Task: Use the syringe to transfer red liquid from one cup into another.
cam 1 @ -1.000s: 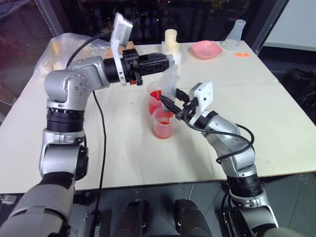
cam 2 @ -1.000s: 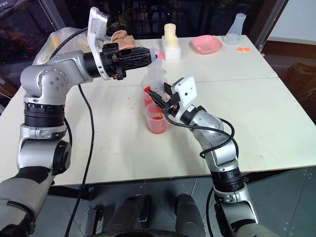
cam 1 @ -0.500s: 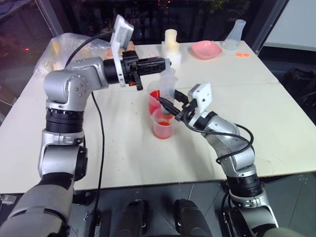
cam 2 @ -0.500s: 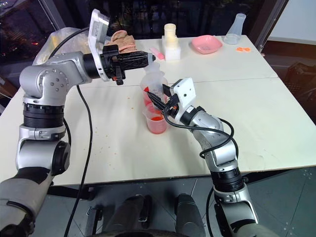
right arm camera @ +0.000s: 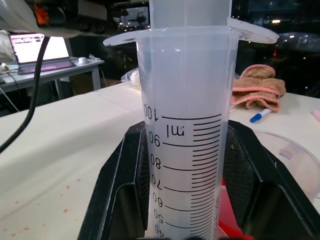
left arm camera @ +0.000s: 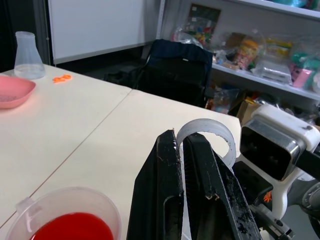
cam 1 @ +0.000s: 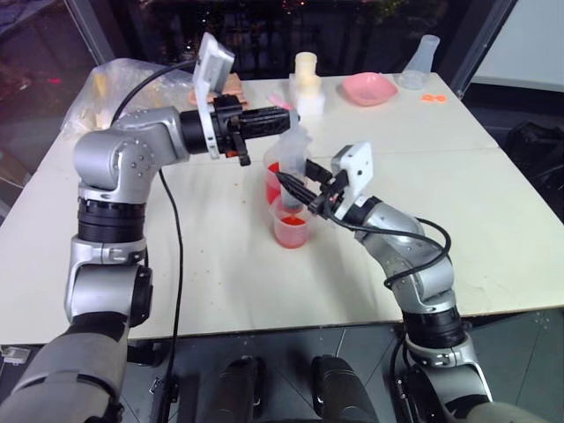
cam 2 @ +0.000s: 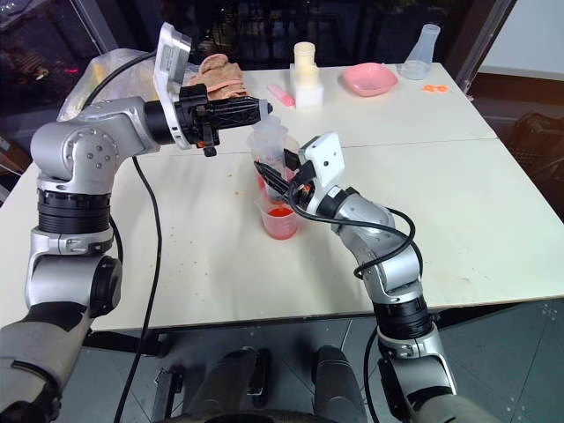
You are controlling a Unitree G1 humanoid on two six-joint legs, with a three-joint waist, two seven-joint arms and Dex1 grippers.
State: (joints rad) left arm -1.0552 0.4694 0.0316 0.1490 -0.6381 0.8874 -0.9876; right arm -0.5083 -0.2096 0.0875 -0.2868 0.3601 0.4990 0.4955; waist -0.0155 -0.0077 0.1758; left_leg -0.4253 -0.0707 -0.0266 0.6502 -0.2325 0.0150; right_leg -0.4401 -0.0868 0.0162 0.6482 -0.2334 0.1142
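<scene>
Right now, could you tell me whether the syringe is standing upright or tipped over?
Upright. The right gripper clamps the syringe by its barrel, with the printed scale running vertically, above the smaller cup. The left gripper pinches the plunger's top.

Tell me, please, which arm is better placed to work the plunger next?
Left, probably: the left gripper is shut on the plunger top, while the right gripper clamps the syringe barrel upright over the cups.

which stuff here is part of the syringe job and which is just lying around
In use:
syringe
beaker with red liquid
small cup
left end effector on the plunger
right end effector on the barrel

Lying about:
pink dish
flask
cloth
marker
</scene>
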